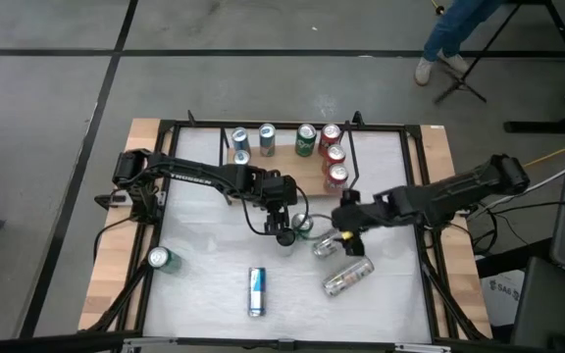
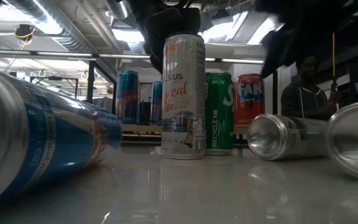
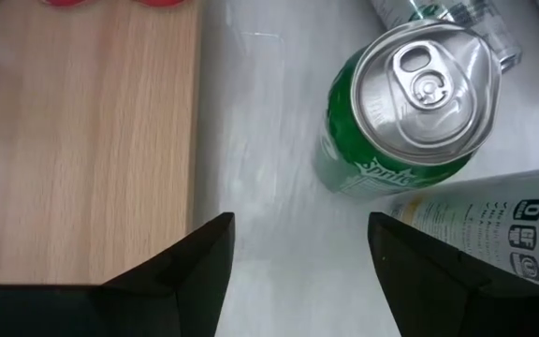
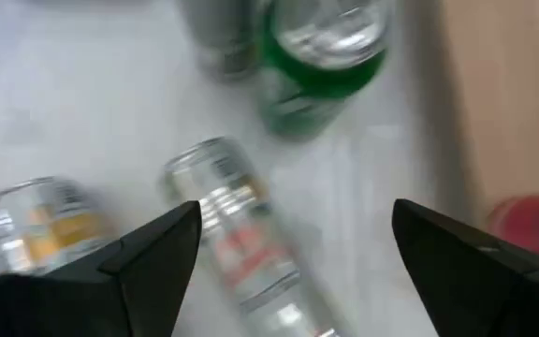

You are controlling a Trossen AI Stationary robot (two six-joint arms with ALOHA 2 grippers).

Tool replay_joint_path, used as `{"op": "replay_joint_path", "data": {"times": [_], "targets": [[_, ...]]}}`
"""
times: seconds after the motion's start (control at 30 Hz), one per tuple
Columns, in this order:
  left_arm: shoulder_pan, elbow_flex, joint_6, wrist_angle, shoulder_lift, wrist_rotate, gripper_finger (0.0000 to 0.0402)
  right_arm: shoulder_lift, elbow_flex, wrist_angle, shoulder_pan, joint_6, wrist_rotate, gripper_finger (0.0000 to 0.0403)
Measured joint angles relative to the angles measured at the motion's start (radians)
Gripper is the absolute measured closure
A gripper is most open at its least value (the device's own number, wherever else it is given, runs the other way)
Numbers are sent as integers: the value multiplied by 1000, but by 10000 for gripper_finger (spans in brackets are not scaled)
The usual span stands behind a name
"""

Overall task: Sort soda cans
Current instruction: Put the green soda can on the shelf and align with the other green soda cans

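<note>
The white table [image 1: 214, 245] is spanned by both arms, which are stretched inward toward its middle. The left gripper [image 1: 284, 221] is held pointing down with its fingers parted and nothing between them, just beside an upright green Sprite can [image 3: 405, 112] and a white Celsius can [image 3: 494, 234]. The right gripper [image 1: 342, 224] is held wide and empty above a silver can [image 4: 237, 234] lying on its side. More soda cans [image 1: 302, 142] are stood on the wooden board [image 1: 292, 169] at the far edge.
</note>
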Motion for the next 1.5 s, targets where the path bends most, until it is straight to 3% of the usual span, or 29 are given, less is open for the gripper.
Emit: {"op": "replay_joint_path", "data": {"times": [0.17,0.37,0.7,0.9,1.5], "targets": [[0,0,3,0,0,0,163,-21,-1,-75,133,180,27,58],[0,0,4,1,0,15,163,-21,-34,-41,259,337,52,58],[0,0,3,3,0,22,163,-21,-145,134,490,594,99,58],[0,0,3,4,0,20,163,-21,-199,179,570,607,175,58],[0,0,-1,4,0,19,163,-21,-355,312,627,605,180,58]]}}
